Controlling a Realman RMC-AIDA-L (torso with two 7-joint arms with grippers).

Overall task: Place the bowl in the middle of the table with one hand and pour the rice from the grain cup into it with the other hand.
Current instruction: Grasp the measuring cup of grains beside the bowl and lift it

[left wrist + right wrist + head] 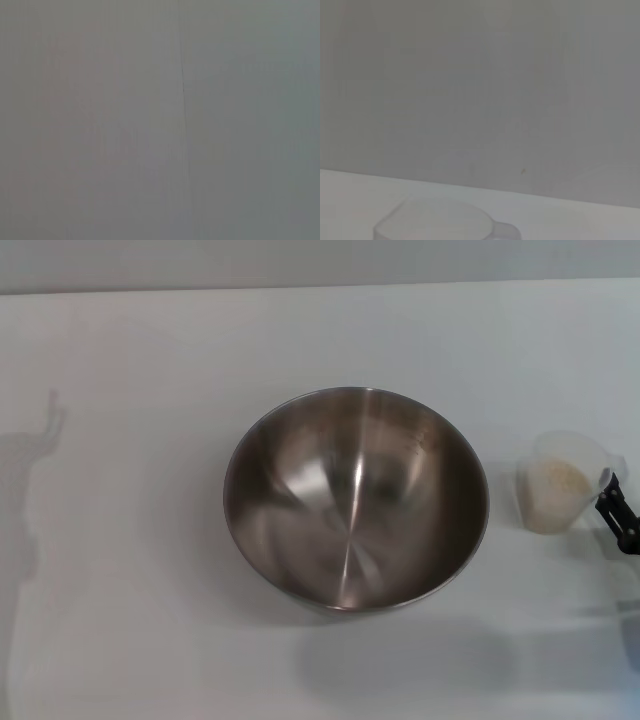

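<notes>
The bowl (356, 500) sits mid-surface (130, 540). The right hand (617, 512) touches the upright cup (562, 480) of rice (556, 482); its grip cannot be determined. Risk: tipping and spillage. The left hand is unseen.

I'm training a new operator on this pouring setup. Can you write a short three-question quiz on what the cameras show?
1. True or false: the bowl already holds rice.
2. Which end effector is at the cup? A) left B) right
3. Fill in: the cup stands on the table to the robot's ____ of the bowl.

Key: 1 false, the bowl is empty and the rice is in the cup. 2 B, at the cup's handle side; the left is out of view. 3 right.
</notes>
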